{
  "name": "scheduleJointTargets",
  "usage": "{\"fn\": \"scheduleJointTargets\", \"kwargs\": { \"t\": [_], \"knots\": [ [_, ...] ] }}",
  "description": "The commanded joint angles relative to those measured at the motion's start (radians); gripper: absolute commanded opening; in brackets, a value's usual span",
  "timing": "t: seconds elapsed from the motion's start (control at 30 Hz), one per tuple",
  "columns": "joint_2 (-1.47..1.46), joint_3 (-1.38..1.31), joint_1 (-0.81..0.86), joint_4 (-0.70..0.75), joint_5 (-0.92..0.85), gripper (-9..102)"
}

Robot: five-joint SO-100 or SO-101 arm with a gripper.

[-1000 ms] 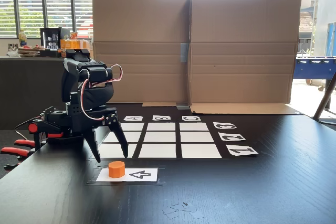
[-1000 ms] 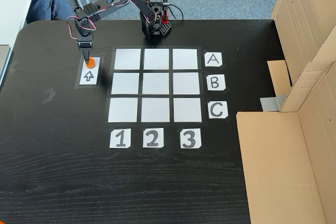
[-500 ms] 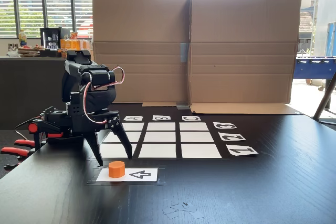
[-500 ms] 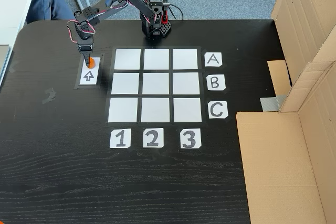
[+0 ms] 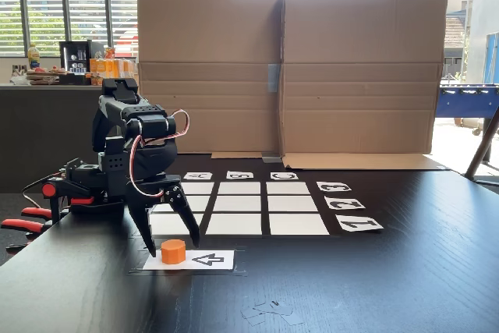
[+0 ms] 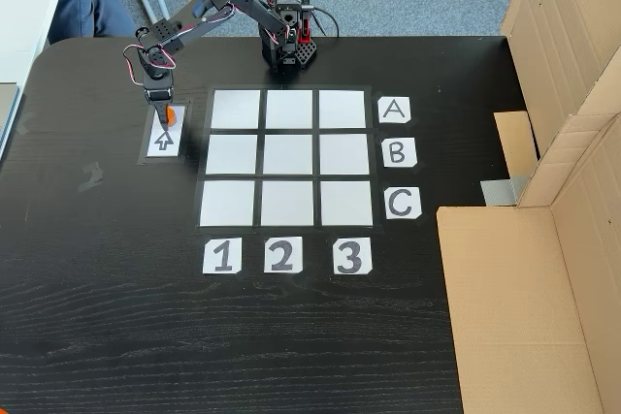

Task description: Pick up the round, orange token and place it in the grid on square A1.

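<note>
Matt orange plastic token (image 5: 173, 251) on black wood-grain table (image 5: 374, 286).

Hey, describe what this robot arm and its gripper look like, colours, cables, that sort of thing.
The arm is built from matte black blocky segments, with red-and-white cables looping loosely around the wrist. Its gripper has two long, tapered black fingers. The base is black as well, with a red part on it; orange-red clamp handles show beside it in a fixed view.

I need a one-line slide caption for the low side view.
Open gripper straddling the orange token on the arrow card, beside the grid.
</note>
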Motion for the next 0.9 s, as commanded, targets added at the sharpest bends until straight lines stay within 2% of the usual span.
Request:
{"fn": "scheduleJointTargets", "kwargs": {
  "t": [0.0,0.5,0.87],
  "knots": [
    [0.003,-0.038,-0.011,-0.008,0.005,29],
    [-0.011,-0.04,-0.025,-0.003,0.003,29],
    [-0.021,-0.04,-0.028,0.0,-0.008,24]
  ]
}}
